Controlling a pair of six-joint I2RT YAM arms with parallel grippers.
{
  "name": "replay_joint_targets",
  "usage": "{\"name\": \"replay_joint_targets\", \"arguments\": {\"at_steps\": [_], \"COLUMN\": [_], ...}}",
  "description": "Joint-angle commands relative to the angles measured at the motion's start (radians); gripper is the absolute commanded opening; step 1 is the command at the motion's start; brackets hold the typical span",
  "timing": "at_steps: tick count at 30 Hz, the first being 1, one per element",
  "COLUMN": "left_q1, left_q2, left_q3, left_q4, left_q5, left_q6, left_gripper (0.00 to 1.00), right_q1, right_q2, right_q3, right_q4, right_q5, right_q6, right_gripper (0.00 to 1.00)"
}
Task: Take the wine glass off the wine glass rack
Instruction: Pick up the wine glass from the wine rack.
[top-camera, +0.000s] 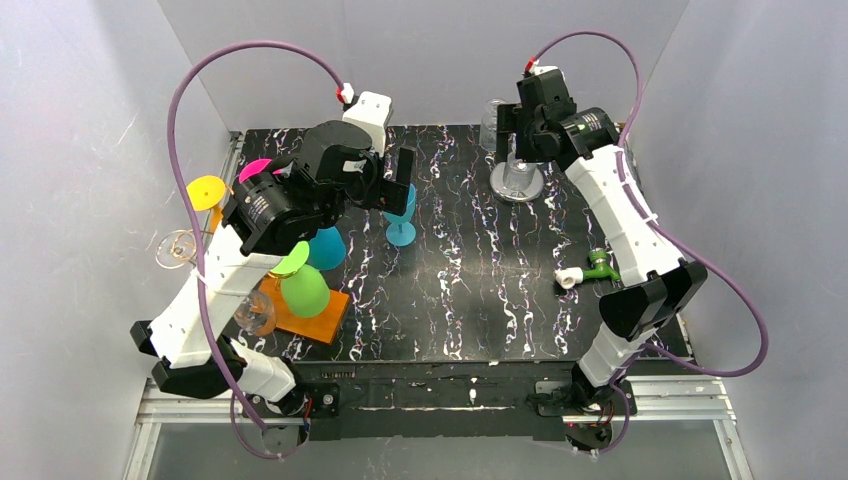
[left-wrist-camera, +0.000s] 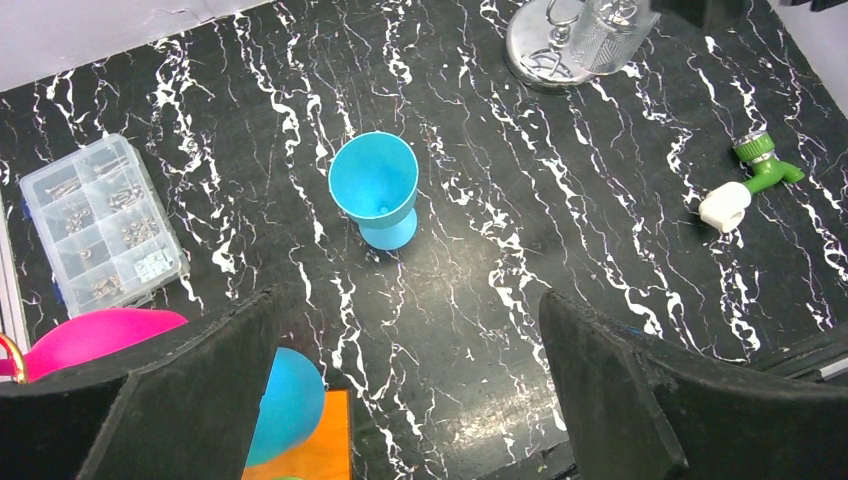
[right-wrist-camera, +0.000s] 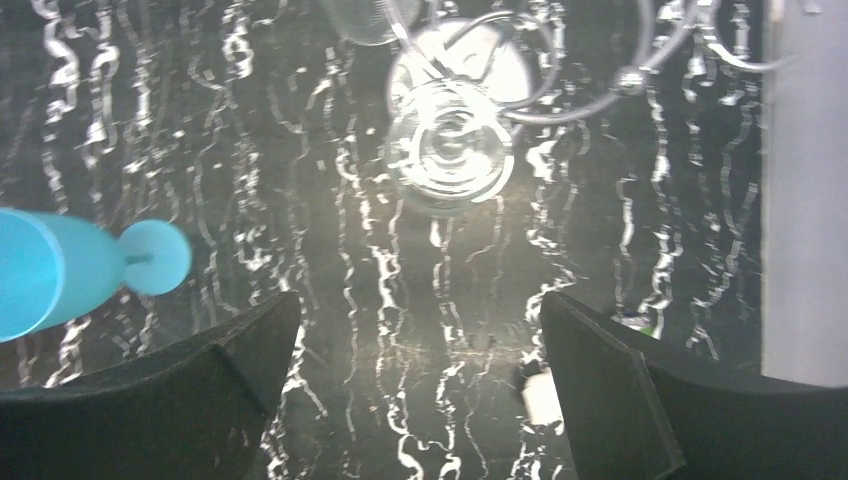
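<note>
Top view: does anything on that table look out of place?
A green and white tap lies on its side on the black marbled table, right of centre, connected to nothing. Odd company for the upright blue wine glass.

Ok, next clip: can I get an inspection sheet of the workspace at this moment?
Surface: black marbled table; no spills seen.
Job's things: blue wine glass stands upright on the table, off any rack; rack on orange base at left holds coloured and clear glasses; chrome rack at back right holds clear glass.
Clutter: green and white tap fitting; clear parts box.
Grippers: left gripper open, empty, near the blue glass; right gripper open, empty, near the chrome rack.
Cables: purple cables loop over each arm.
Surroundings: grey walls on three sides; nothing else seen.
</note>
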Motion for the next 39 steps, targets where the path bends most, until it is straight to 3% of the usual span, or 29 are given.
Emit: {"name": "replay_joint_targets", "arguments": {"at_steps": [1,13,26,39], "left_q1": [0.005,0.004,0.003,0.004], "left_q2": [-0.046,-0.228,-0.351,-0.382], "left_q3": [-0.003,0.026,-0.009,-0.045], "left_q4": [0.009,0.006,0.009,0.009], "left_q5": [-0.007,-0.133,-0.213,-0.239], "left_q6": [-0.004,-0.010,0.019,0.020], "left_gripper": [0.99,0.99,0.99,0.99], "right_q1": [0.018,0.190,0.388,0.438], "right_q2": [-0.010,-0.103,0.088,0.210], "right_q3": [0.052,-0.165,-0.067,0.000], "right_q4": [0.028,0.426,0.720,0.869], "right_q5": [-0.182,-0.673,-0.890,-0.955], "right_q6": [0.016,0.275,0.492,0.649], "right_gripper": [1.00,0.97,0.83,0.65]}}
